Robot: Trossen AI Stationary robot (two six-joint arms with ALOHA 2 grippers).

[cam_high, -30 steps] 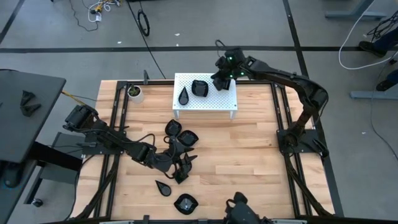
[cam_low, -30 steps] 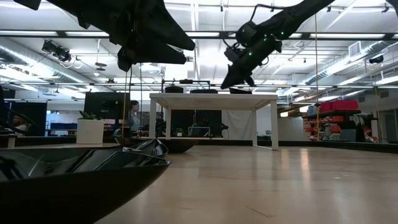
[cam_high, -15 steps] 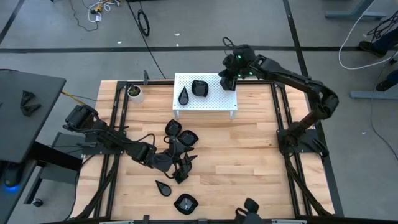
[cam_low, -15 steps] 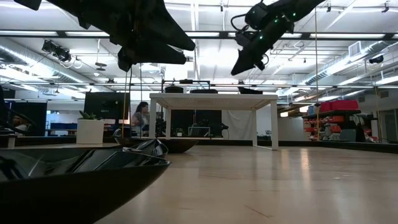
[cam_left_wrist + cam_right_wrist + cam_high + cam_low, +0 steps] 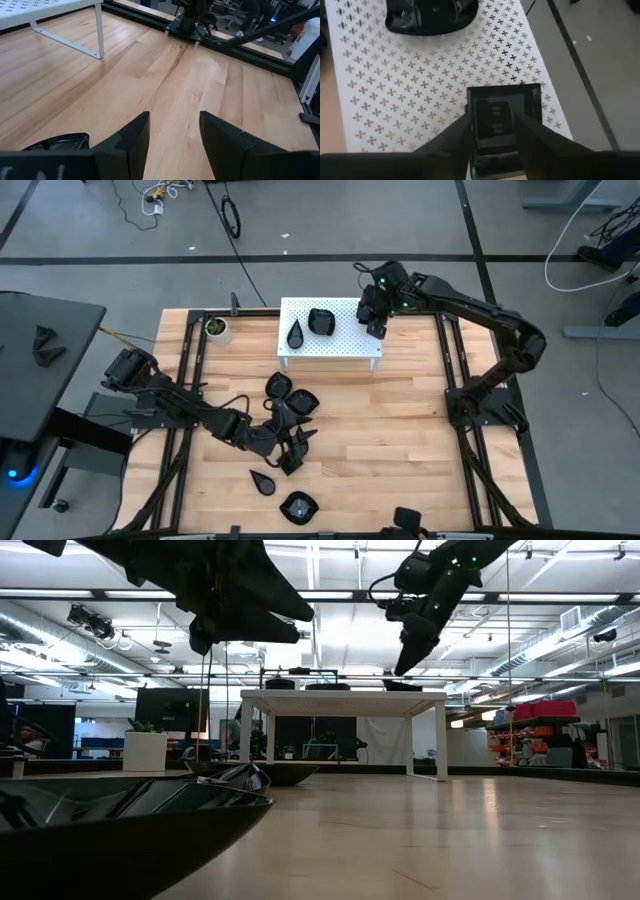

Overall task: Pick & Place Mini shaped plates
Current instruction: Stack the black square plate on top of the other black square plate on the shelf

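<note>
Right gripper point(image 5: 377, 321), fingers apart, above a square plate point(image 5: 503, 120) on the white perforated stand point(image 5: 340, 345), upper centre; left gripper point(image 5: 288, 442) parted, lower left.

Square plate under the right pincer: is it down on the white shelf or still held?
Down. The square plate lies flat on the shelf, with the right pincer open astride it.

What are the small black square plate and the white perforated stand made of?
The small black square plate looks like glossy glazed ceramic or plastic: its surface throws reflections, which fits either. The white perforated stand looks like matte painted sheet metal, with cross-shaped cutouts across it.
</note>
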